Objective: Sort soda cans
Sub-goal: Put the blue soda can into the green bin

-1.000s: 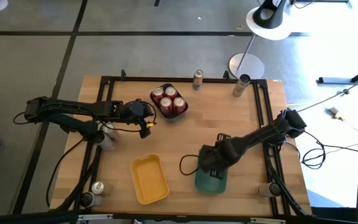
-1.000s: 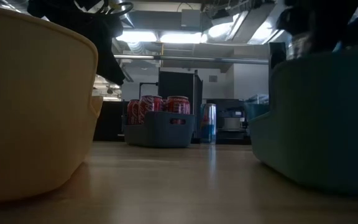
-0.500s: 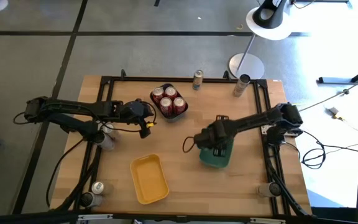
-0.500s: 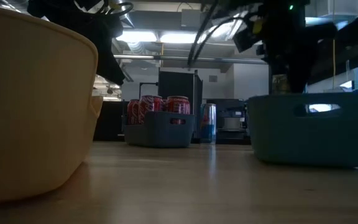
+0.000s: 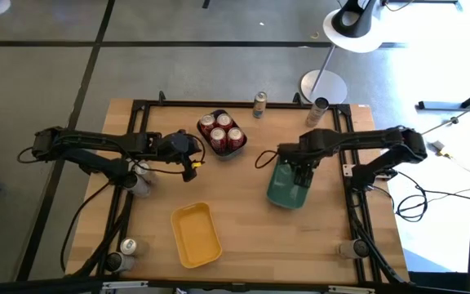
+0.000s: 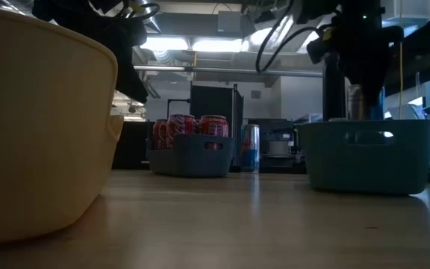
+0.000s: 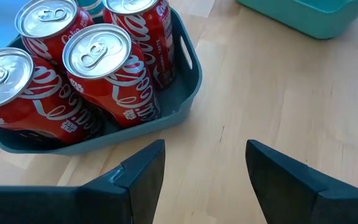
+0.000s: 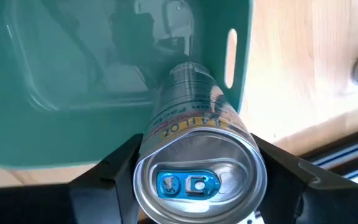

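While the right end effector hangs over the teal tray at bench centre-right, it's clamped on a silver can w/ a blue tab; can stands upright, long axis vertical, base down in the tray's far end, fingers either side of the top.

Counts, high view: 3 trays – dark blue tray far centre, teal, yellow tray near centre. Dark blue tray holds 4 red cola cans, all upright, silver tops up; left wrist view shows all 4, some cut off. Loose cans: 1 blue/silver can at far edge, 1 silver can at far right corner, both upright. Near-left corner has approx 2 more can tops, and another sits by the right rail; hard to make out.

Left end effector is left of the dark blue tray, above bare bench, fingers apart, nothing between them.

Low view: yellow tray cut off at left, held can mostly hidden behind the teal wall and the arm.
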`<control>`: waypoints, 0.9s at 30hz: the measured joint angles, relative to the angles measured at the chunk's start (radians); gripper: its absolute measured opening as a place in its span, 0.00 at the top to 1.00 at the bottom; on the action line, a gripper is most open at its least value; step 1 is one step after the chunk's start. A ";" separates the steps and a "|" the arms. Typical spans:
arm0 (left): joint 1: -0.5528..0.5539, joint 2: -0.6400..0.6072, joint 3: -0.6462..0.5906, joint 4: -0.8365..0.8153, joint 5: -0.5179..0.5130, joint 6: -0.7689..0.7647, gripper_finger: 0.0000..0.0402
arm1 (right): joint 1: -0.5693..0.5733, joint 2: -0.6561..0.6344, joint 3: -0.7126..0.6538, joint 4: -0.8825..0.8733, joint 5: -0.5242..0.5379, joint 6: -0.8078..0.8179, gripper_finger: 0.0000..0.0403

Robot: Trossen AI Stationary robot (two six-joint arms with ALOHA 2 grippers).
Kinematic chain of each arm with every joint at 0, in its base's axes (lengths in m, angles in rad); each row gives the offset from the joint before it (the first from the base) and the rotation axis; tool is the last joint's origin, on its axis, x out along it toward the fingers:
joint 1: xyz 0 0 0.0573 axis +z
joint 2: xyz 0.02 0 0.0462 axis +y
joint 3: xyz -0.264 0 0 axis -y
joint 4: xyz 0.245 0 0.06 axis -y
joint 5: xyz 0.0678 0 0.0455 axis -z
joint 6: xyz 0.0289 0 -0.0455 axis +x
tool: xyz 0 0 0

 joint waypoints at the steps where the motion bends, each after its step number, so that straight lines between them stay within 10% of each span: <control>1: 0.000 0.000 0.000 0.000 0.000 0.000 0.47 | 0.000 -0.007 -0.010 0.011 -0.004 0.000 0.44; 14: 0.000 0.000 0.000 0.000 0.000 -0.009 0.47 | 0.004 -0.009 -0.115 0.128 -0.034 -0.001 0.42; 27: 0.000 0.000 0.000 0.000 0.000 -0.012 0.47 | 0.004 -0.002 -0.111 0.083 -0.040 -0.003 0.19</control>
